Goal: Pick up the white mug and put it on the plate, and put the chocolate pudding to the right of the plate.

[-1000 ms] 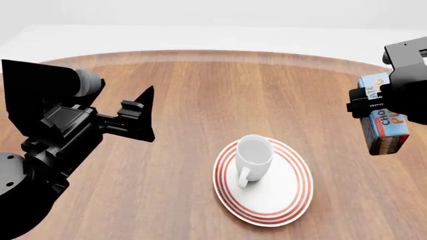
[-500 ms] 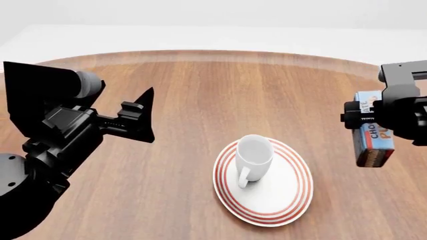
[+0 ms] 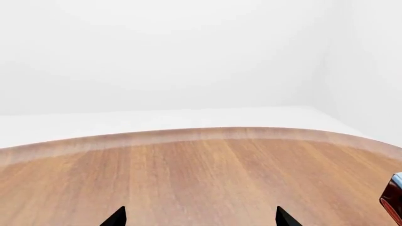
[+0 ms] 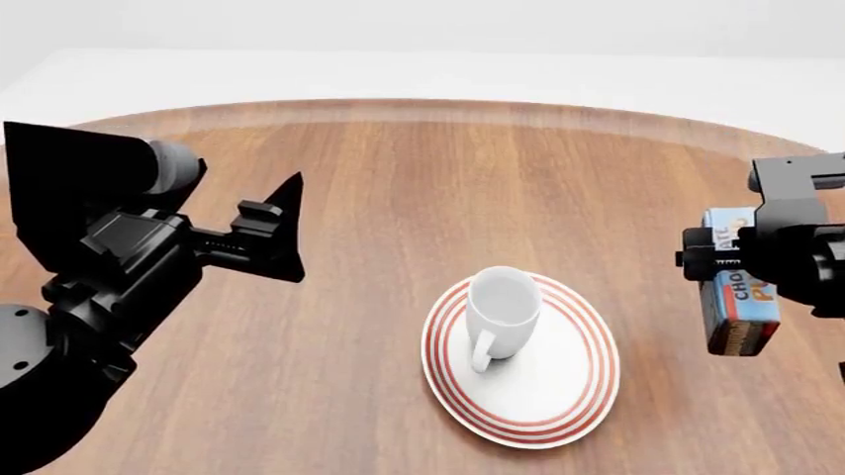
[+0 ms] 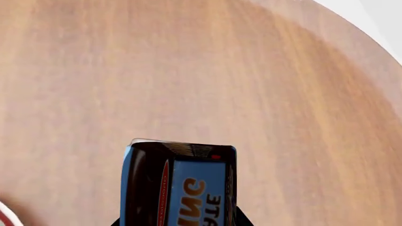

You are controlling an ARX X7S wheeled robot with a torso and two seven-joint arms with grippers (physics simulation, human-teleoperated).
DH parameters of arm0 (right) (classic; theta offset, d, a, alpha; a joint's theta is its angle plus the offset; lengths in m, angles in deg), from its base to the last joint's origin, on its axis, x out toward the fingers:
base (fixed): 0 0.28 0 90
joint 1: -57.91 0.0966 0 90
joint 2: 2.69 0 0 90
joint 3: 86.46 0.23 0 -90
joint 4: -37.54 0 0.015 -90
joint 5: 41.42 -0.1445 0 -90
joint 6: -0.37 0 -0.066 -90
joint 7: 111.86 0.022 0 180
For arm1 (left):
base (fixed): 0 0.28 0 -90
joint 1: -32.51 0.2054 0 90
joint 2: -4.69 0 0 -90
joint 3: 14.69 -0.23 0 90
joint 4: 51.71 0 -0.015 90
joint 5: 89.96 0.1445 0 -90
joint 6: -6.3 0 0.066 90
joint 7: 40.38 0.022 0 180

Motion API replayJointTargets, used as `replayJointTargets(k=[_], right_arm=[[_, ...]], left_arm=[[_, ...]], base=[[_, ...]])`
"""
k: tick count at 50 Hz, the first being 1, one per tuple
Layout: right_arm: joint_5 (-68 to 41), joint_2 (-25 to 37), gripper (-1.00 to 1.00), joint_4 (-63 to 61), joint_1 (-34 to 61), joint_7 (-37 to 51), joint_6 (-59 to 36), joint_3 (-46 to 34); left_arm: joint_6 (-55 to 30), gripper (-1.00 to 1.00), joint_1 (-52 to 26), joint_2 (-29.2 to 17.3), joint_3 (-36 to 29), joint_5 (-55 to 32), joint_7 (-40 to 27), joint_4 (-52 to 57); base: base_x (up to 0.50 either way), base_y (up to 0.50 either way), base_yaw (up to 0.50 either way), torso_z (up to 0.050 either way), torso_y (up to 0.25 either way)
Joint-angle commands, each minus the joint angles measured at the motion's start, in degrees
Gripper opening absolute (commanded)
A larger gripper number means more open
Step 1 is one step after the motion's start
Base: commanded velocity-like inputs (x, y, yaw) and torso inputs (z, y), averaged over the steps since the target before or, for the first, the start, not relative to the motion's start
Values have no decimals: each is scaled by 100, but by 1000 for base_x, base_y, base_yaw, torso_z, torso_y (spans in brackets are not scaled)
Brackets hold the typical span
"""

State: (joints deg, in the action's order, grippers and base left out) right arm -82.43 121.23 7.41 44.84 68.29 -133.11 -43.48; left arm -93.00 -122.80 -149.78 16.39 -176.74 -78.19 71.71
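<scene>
The white mug (image 4: 504,309) stands upright on the red-ringed plate (image 4: 561,391), handle toward me. My right gripper (image 4: 734,269) is shut on the chocolate pudding (image 4: 743,299), holding it on end over the table to the right of the plate, apart from it. The right wrist view shows the carton (image 5: 179,183) between the jaws of that gripper (image 5: 180,222), with wood beneath it; I cannot tell whether it touches the table. My left gripper (image 4: 283,236) hovers left of the plate, open and empty. In its wrist view the left gripper (image 3: 201,221) has its fingertips (image 3: 116,219) wide apart.
The round wooden table (image 4: 396,178) curves off at the back and right; its far edge (image 3: 207,134) meets a white floor. A sliver of the plate rim (image 5: 4,217) shows in the right wrist view. A dark red carton edge (image 3: 393,201) shows in the left wrist view.
My right gripper has carried the pudding down and a little left, toward the table beside the plate. Left arm, mug and plate have stayed put.
</scene>
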Motion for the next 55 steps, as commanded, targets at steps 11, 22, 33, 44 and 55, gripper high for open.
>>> replayJointTargets(k=[11, 22, 33, 44, 55], right_arm=[[144, -84, -100, 178, -257, -270, 234, 183], [123, -72, -100, 224, -381, -319, 333, 218], [167, -113, -100, 373, -448, -393, 469, 204], [180, -165, -100, 575, -540, -509, 666, 229], [251, -277, -100, 914, -564, -657, 886, 215]], left_arm=[[10, 100, -32, 137, 165, 77, 101, -23], [-1, 100, -8, 184, 154, 119, 93, -45], [-14, 100, 7, 212, 152, 133, 81, -44], [-52, 100, -1, 252, 149, 155, 61, -39], [-70, 100, 2, 262, 156, 147, 50, -38]], base=[[0, 0, 0, 0, 0], [0, 0, 0, 0, 0], [0, 0, 0, 0, 0], [0, 0, 0, 0, 1], [0, 0, 0, 0, 0]])
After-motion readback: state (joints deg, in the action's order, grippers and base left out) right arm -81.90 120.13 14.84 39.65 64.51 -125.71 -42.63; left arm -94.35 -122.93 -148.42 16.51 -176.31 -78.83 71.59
